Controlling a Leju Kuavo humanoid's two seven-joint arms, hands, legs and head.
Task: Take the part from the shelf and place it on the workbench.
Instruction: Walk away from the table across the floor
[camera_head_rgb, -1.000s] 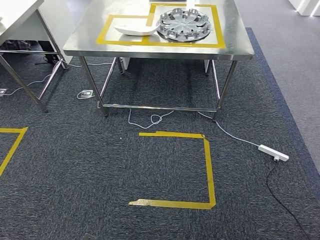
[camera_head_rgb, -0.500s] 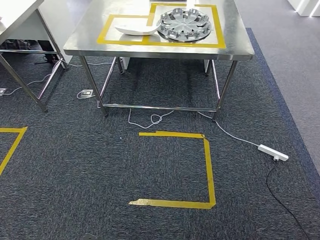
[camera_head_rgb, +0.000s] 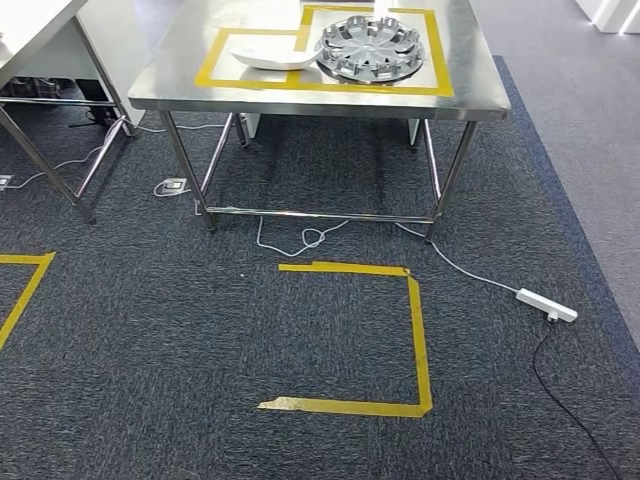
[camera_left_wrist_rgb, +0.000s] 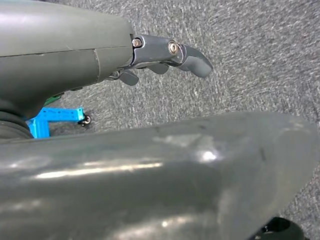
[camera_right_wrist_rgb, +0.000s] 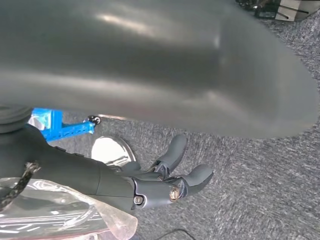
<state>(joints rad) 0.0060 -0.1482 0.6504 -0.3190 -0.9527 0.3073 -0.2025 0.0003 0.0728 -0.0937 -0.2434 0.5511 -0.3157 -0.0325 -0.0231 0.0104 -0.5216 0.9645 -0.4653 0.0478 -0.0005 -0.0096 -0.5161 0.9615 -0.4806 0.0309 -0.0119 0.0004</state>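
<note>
while the left hand (camera_left_wrist_rgb: 166, 55) and right hand (camera_right_wrist_rgb: 166, 177) are seen empty with fingers loosely apart over carpet, a single hubcap lies on the workbench (camera_head_rgb: 483, 95) right of its middle.

The left hand (camera_left_wrist_rgb: 166, 55), dark grey with a smooth grey cover, hangs over carpet, fingers nearly straight and holding nothing. The right hand (camera_right_wrist_rgb: 166, 177) hangs likewise, its dark fingers loosely spread and empty.

You had a brushed-metal surface (camera_head_rgb: 173, 70), faintly glossy; silvery plastic wheel cover (camera_head_rgb: 370, 48); rough dark woven carpet (camera_head_rgb: 189, 330); shiny yellow tape (camera_head_rgb: 416, 340); smooth white plastic power strip (camera_head_rgb: 546, 306).
</note>
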